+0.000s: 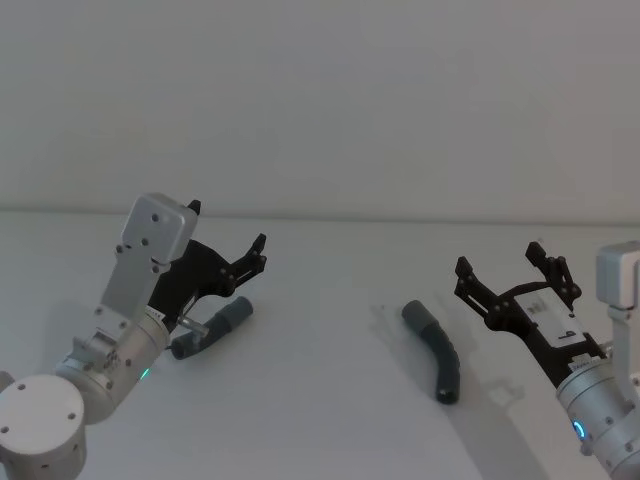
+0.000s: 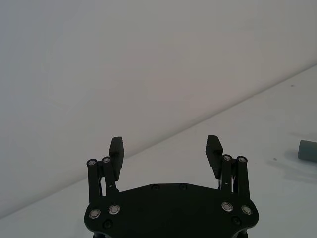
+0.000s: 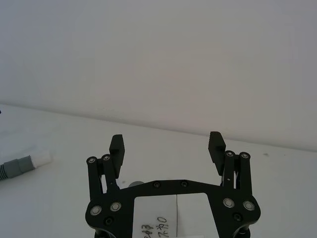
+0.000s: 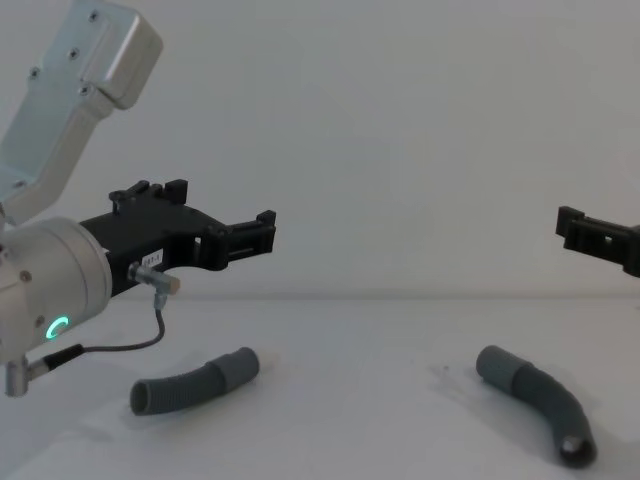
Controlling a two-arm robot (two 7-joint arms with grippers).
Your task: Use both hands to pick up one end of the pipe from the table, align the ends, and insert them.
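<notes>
As jaws gape, left hose [image 1: 222, 323] beneath, right hose [image 1: 440, 350] beside.

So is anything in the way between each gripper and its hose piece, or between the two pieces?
Nothing visible. The left gripper hangs open above the left hose piece, the right gripper hangs open up and to the right of the right hose piece, and bare table lies between the two pieces.

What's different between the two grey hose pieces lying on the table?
The left hose lies crosswise below the open left gripper; the right hose bends more and runs towards the robot, left of the open right gripper. The left hose's cuff points right; the right hose's cuff points away from the robot. Both are grey, ribbed, on the table.
</notes>
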